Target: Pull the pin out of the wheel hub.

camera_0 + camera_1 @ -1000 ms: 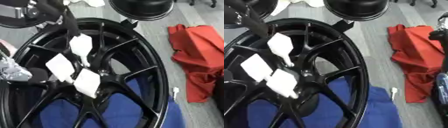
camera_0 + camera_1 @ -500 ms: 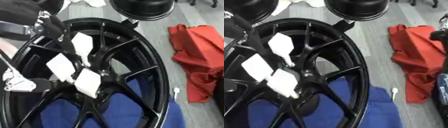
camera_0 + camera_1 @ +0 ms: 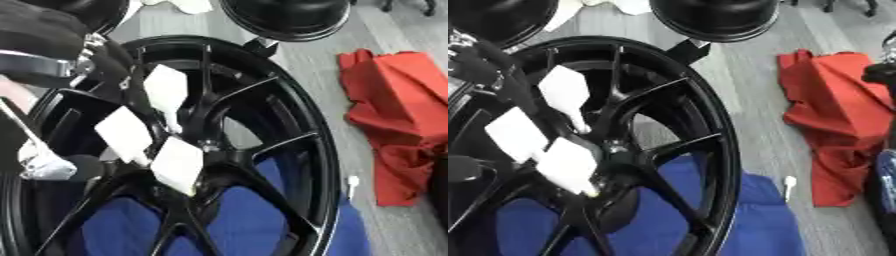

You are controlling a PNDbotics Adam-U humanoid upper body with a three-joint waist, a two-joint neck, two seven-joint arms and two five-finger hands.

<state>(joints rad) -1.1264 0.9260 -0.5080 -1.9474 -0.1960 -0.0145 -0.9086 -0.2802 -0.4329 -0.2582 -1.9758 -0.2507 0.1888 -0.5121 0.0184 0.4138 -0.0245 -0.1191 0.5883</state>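
Note:
A black spoked wheel rim (image 3: 306, 135) lies flat on a blue cloth (image 3: 236, 225). Three pins with flat white heads stand around its hub (image 3: 210, 150): a top pin (image 3: 166, 90), a left pin (image 3: 124, 132) and a lower pin (image 3: 178, 164). My left hand (image 3: 109, 75) comes in from the upper left on a black arm with a silver band and sits against the left side of the top pin. Whether it holds that pin is hidden. At the right edge of the right eye view a black part that looks like my right hand (image 3: 883, 74) hangs over the red cloth.
A crumpled red cloth (image 3: 398, 120) lies on the grey floor right of the rim. A small white pin (image 3: 353, 182) lies loose between them. Another black wheel (image 3: 284, 17) and a white rag (image 3: 188, 6) sit at the far edge. A pale grey lump (image 3: 39, 165) shows at the left.
My left hand has come down from the upper left and now sits beside the top pin. The three pins have not moved in the hub.

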